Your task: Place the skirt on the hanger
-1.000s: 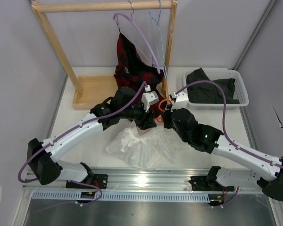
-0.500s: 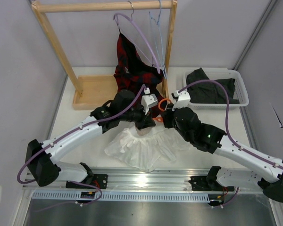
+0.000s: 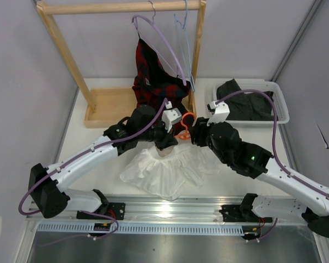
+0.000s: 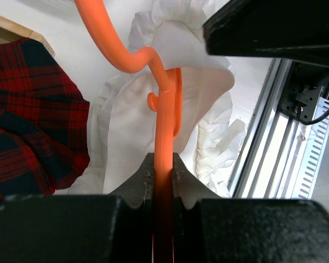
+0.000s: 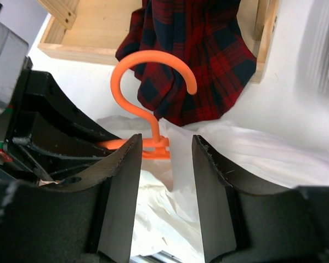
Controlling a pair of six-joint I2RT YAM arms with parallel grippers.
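At the middle of the table, just near of the rack (image 3: 71,60), both arms met over the work. The left gripper (image 4: 163,167) was clamped narrow on the hanger (image 4: 164,131), with the orange bar running straight between its jaws. The right gripper (image 5: 165,143) stood about half open with nothing between its jaws. The hook (image 5: 115,89) lay just beyond its fingertips, apart from them.

The skirt (image 3: 162,171) lay spread on the table near of the grippers, its far edge gathered up beneath them. In the left wrist view ruffled white fabric sat directly under the hanger's neck. Whether any of the waist was over a hanger arm could not be told, as the fingers hid that part. The plaid garment (image 3: 156,82) hung from the rack just far of the hook and did not appear to touch it.

Judgement: the step in hand was fitting the skirt to the hanger, and it was not complete, since most of the fabric rested on the table. The next move would probably fall to the free right gripper. It would need to take the waist edge and draw it over or onto the hanger while the left held the bar steady. The thin fabric would call for a firm pinch on the hem itself, clear of the hook and the plaid.
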